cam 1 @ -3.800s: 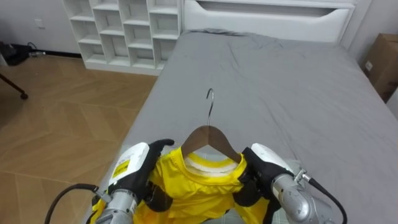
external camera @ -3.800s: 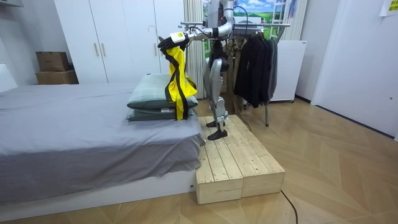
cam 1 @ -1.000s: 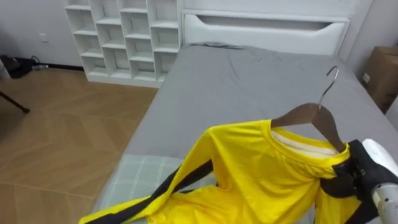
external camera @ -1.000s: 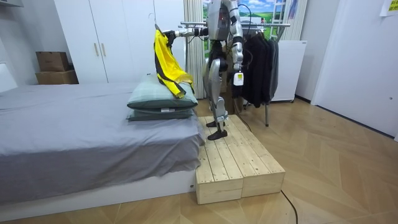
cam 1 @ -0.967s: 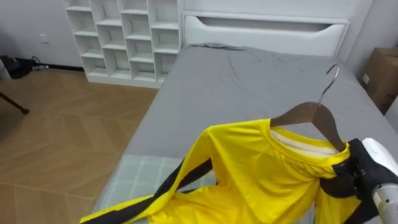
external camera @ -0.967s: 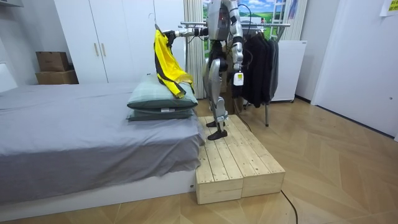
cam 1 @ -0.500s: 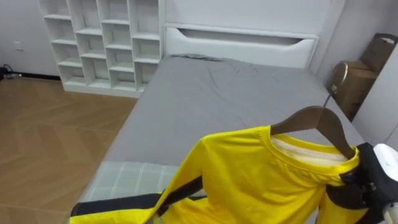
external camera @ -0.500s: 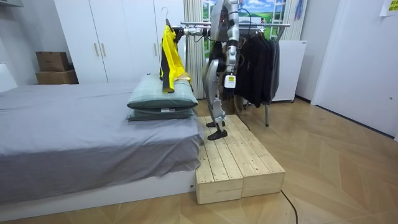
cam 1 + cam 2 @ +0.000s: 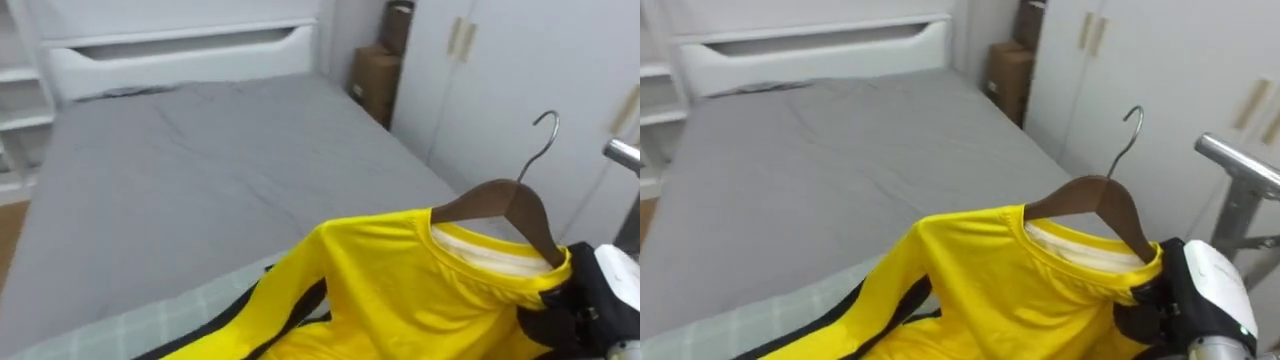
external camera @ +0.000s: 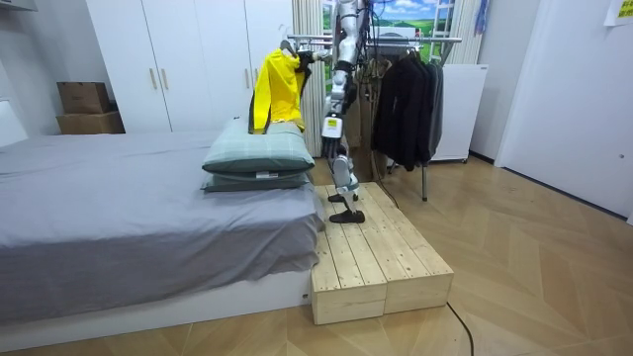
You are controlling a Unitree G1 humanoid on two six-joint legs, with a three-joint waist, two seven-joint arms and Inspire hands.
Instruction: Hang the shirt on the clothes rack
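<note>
A yellow shirt (image 9: 400, 290) with black side stripes hangs on a wooden hanger (image 9: 505, 200) with a metal hook. My right hand (image 9: 590, 300) at the lower right is shut round the hanger's right shoulder, with the shirt's collar edge under its fingers. The sleeve trails down to the lower left. In the room view I hold the shirt (image 10: 277, 89) up beside the rack while standing on the wooden platform (image 10: 381, 262). My left hand (image 10: 330, 121) hangs at my side.
The clothes rack's metal rail (image 9: 1240, 165) shows just right of the hook; dark garments (image 10: 406, 99) hang on it. Below lie the grey bed (image 9: 200, 170) and checked pillows (image 10: 259, 158). A cardboard box (image 9: 375, 80) and white wardrobe doors (image 9: 500, 80) stand behind.
I have turned to my right, so the view swung from the shelves to the wardrobe. The shirt has come up off the pillows and moved closer to the rack.
</note>
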